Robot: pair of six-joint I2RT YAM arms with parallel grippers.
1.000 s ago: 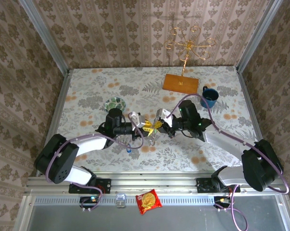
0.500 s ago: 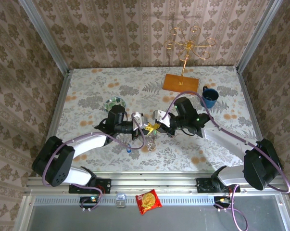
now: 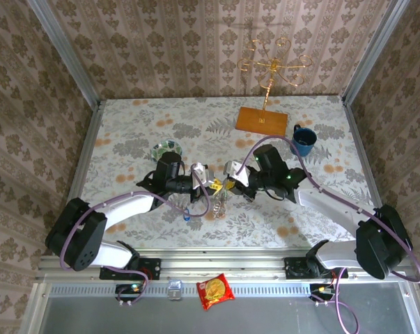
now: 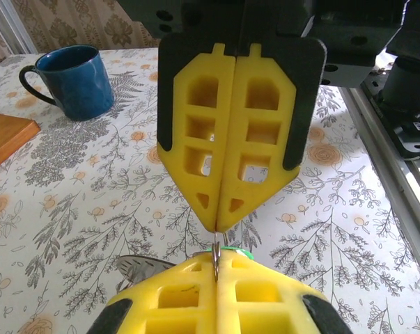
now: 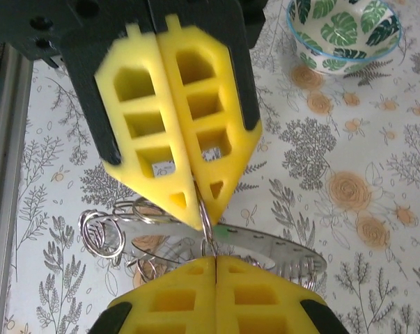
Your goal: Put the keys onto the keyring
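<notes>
Both grippers meet tip to tip over the middle of the table [image 3: 126, 132], toward its near edge. Left gripper [image 3: 211, 185] is clenched, yellow pads flush together. Right gripper [image 3: 230, 184] is clenched the same way. 1 small wire loop [image 4: 215, 248] spans the gap between the 2 tips, with each end pinched in a gripper. Keyring [image 5: 283, 249] sits just under the tips, seen nearly edge-on from the right wrist, stretching beneath the left gripper. It hangs clear of the table. Green key [image 5: 226, 229] has its head right at the right fingertips, against the keyring; blade not clear. Blue key [image 3: 187, 216] lies on the table apart from both grippers, left of the keyring, close to the near edge. Leaf-pattern bowl [image 3: 166, 149] is behind the left gripper. Blue mug [image 3: 304, 140] is toward the far right corner.
</notes>
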